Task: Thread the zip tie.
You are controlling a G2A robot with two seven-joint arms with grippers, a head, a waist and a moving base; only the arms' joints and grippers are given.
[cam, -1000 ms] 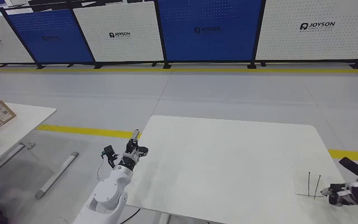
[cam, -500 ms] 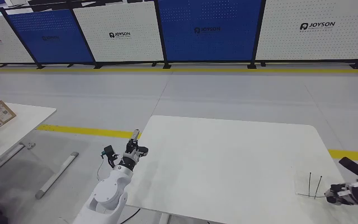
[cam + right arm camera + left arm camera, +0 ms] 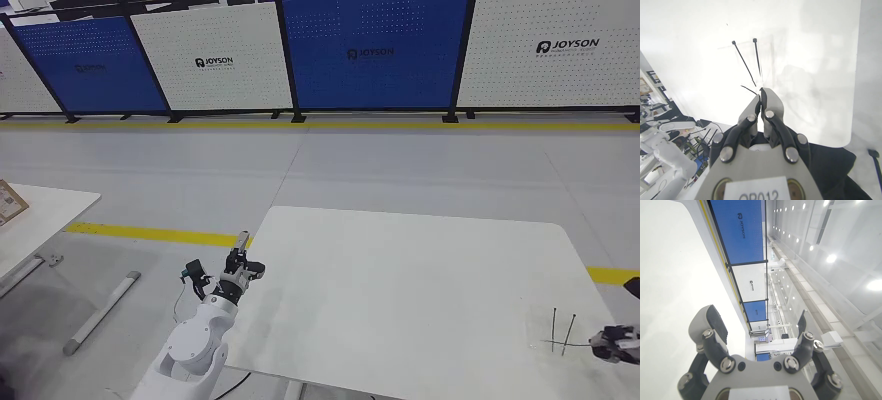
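Two black zip ties (image 3: 744,61) (image 3: 757,56) lie side by side on the white table (image 3: 400,290) near its right front corner, heads pointing away from my right gripper. My right gripper (image 3: 760,93) is shut on the head end of a third zip tie (image 3: 749,90), which runs crosswise below the other two. In the top view this gripper (image 3: 603,343) sits at the table's right edge, with the held tie (image 3: 568,343) stretching left from it. My left gripper (image 3: 759,321) is open and holds nothing; it stands off the table's left edge (image 3: 240,245).
The table's right edge and front corner lie close to my right gripper. A second white table (image 3: 40,215) stands off to the left, across a gap of floor. Blue and white partition panels (image 3: 375,55) line the far side.
My right gripper has moved slightly to the right, toward the table's edge, pulling the held zip tie along. The left arm has not moved.
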